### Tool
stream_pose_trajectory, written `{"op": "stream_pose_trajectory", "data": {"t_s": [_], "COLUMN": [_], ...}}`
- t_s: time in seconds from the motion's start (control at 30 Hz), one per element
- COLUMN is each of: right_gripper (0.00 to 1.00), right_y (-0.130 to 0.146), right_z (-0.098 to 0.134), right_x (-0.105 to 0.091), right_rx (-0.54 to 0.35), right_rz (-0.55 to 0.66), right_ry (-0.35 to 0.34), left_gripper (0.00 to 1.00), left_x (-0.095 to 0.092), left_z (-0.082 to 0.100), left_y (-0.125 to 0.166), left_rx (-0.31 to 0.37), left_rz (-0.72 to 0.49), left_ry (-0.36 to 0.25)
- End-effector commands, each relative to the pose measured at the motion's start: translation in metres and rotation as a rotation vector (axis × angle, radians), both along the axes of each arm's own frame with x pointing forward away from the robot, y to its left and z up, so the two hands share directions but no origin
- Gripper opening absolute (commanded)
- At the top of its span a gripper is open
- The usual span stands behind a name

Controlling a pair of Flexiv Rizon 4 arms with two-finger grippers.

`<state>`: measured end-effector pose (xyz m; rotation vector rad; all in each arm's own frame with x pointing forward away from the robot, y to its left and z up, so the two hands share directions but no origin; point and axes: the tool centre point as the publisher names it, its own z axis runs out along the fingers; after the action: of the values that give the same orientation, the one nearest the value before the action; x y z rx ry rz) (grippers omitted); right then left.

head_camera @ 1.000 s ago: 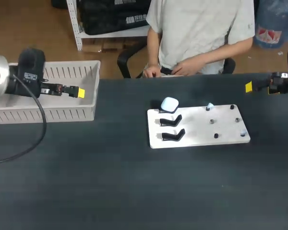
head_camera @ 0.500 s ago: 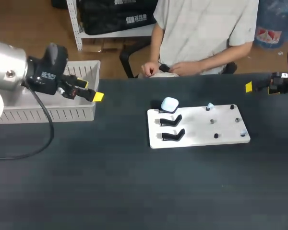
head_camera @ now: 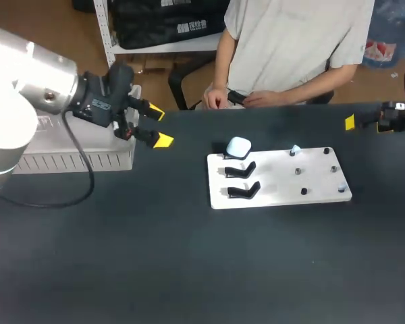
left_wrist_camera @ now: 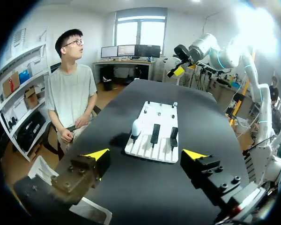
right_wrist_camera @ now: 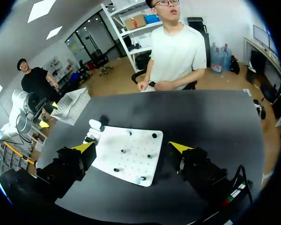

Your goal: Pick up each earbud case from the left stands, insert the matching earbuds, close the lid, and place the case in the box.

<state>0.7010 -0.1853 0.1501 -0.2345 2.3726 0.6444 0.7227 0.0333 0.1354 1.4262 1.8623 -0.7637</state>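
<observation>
While wide open, left gripper (head_camera: 158,127) beside box (head_camera: 74,162), apart from 1 case (head_camera: 238,146).

Black table (head_camera: 155,270), person's hands (head_camera: 217,101) at its far edge, contact w/ table unclear.

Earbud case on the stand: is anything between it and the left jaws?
Nothing visible. Only bare table lies between the open left jaws and the earbud case on the white board.
</observation>
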Motion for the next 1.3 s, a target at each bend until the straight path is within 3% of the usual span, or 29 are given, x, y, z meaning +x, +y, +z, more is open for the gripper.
{"op": "stream_pose_trajectory", "data": {"t_s": [0.03, 0.4, 0.93, 1.0, 1.13, 1.23, 1.3], "right_gripper": [1.00, 1.00, 1.00, 1.00, 1.00, 1.00, 1.00], "right_y": [-0.001, -0.001, -0.001, -0.001, -0.001, -0.001, -0.001], "right_z": [0.000, 0.000, 0.000, 0.000, 0.000, 0.000, 0.000], "right_x": [0.000, 0.000, 0.000, 0.000, 0.000, 0.000, 0.000], "right_rx": [0.000, 0.000, 0.000, 0.000, 0.000, 0.000, 0.000], "right_rz": [0.001, 0.001, 0.001, 0.001, 0.001, 0.001, 0.001], "right_ry": [0.000, 0.000, 0.000, 0.000, 0.000, 0.000, 0.000], "left_gripper": [1.00, 1.00, 1.00, 0.96, 0.99, 0.94, 0.78], "left_x": [0.019, 0.035, 0.037, 0.038, 0.041, 0.045, 0.048], "left_z": [-0.017, -0.041, -0.072, -0.074, -0.079, -0.083, -0.084], "left_y": [-0.026, -0.053, -0.076, -0.078, -0.084, -0.090, -0.094], "left_rx": [-0.026, -0.043, -0.091, -0.095, -0.101, -0.100, -0.107], "left_rz": [-0.139, -0.231, -0.316, -0.326, -0.333, -0.324, -0.320], "left_ry": [0.067, 0.061, 0.074, 0.082, 0.074, 0.035, 0.040]}}
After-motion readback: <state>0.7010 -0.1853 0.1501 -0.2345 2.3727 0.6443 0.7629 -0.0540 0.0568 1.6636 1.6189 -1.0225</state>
